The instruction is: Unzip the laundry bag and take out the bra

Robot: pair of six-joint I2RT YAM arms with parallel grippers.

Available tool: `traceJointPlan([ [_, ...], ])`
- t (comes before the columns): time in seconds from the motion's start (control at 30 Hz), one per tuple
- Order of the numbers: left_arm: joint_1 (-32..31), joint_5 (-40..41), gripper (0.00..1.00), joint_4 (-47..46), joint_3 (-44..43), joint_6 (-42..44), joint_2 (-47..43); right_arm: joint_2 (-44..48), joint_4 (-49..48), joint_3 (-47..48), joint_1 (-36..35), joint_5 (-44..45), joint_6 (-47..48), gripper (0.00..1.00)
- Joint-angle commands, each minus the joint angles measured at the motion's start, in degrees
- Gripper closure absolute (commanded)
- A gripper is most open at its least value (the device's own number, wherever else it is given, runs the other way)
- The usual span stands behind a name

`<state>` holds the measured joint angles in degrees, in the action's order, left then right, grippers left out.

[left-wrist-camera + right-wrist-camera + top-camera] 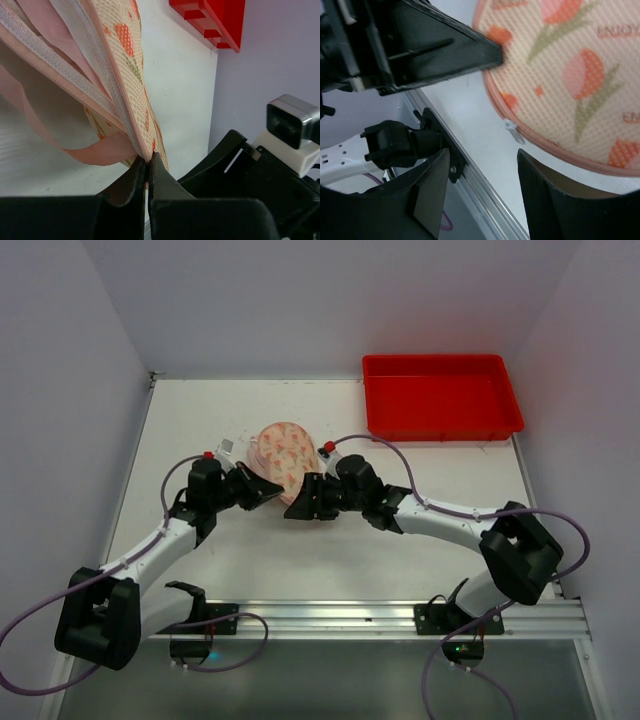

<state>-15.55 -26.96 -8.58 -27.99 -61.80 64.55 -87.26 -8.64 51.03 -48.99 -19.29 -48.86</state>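
Surroundings: red tray (441, 397) sits well beyond and to the right of the right gripper (292, 508), apart from everything else. White table (200, 430). Metal rail (330, 615) runs along the near edge, behind both claws. The two grippers face each other tip to tip, nearly meeting below the bag; each is the closest obstacle to the other.

Views: only the left wrist camera shows the left gripper (148, 164) with its jaws pressed together on the pink edge trim of the laundry bag (127, 45), and a pink loop (92, 152) hanging just left of the pinch. Only the right wrist camera shows a small zipper pull (514, 131) on the bag's rim. The top view shows neither the pull nor the pinch.

Right gripper: jaws apart, nothing between them. The bag lies just ahead of the fingertips, and the pull sits just beyond the gap, nearer the right-hand finger (552, 200), not touching.
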Motion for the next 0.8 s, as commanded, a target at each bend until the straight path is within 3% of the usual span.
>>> traceJointPlan([
  [0.0, -0.4, 2.3, 1.0, -5.3, 0.8, -3.4, -2.2, 0.1, -3.7, -2.6, 0.0, -1.5, -4.0, 0.42],
  [0.77, -1.0, 0.3, 1.0, -8.1, 4.4, -5.5, -3.6, -3.4, -16.7, -4.1, 2.8, -1.6, -6.9, 0.45],
])
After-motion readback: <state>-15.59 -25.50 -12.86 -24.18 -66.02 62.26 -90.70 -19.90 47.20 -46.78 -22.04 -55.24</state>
